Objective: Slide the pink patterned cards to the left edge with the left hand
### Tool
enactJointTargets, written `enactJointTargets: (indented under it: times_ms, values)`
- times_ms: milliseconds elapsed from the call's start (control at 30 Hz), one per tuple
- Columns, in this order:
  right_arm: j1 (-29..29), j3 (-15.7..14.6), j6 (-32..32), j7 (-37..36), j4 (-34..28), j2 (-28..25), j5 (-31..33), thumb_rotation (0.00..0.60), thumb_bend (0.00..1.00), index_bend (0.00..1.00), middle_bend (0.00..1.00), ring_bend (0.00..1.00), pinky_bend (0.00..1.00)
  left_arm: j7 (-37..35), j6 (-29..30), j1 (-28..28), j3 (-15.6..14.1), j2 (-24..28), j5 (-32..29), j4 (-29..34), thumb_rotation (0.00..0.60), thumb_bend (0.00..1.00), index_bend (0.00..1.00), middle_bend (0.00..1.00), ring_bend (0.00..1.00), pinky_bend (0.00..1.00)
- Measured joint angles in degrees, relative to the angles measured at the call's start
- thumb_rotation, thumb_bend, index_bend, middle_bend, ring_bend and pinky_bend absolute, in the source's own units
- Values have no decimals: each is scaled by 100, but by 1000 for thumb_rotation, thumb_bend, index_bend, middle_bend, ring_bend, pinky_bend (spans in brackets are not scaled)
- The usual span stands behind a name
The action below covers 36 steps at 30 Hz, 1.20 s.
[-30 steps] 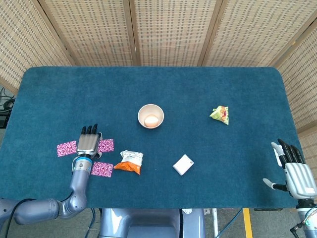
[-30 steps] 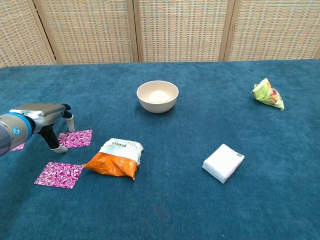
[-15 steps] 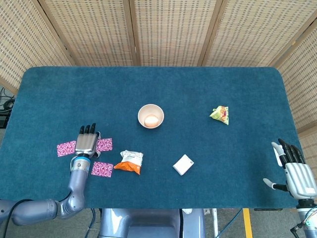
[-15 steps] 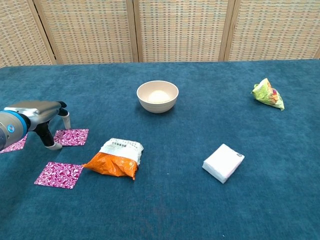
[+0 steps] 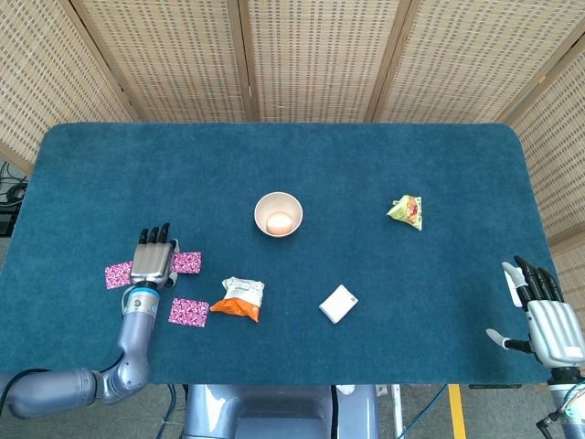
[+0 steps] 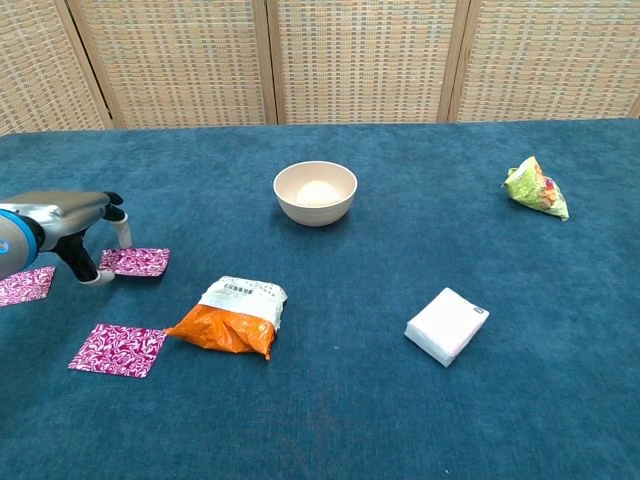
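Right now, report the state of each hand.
Left hand: fingers spread, holding a pink patterned card just off the table.
Right hand: open, holding nothing, at the table's right edge.

The whole blue counter point(image 5: 292, 165) is seen from high above in the head view, looking steeply down, with the wicker screen point(image 5: 311, 55) at the top. In the chest view the counter is seen from lower and nearer, looking across toward the same screen. The bowl point(image 5: 278, 214), the white packet point(image 5: 338, 304) and the left hand point(image 5: 153, 261) are shared by both views.
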<state>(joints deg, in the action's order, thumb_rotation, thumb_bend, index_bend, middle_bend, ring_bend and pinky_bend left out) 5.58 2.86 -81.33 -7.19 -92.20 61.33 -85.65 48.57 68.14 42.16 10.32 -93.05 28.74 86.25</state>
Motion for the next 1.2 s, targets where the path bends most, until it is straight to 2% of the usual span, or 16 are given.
enactJointTargets:
  times_ms: [200,500,733,1200]
  values:
    - [-4,4,-16,3,-4,1,-4,600,53,0,0,0,0,-107,101,-136,-47,324,116,250,600,353,434,0,0,0]
    - [-12,-2,-35,33,-19,-1,-20,600,53,0,0,0,0,-434,208,-519,-300,868,364,589,600,346,435,0,0,0]
    - [-17,-20,-57,114,-49,14,-66,600,53,0,0,0,0,-937,178,-936,-522,1341,625,547,600,343,434,0,0,0]
    - [-19,-8,-64,142,-50,30,-46,600,53,0,0,0,0,-1192,-155,-1102,-537,1321,625,2,600,314,428,0,0,0]
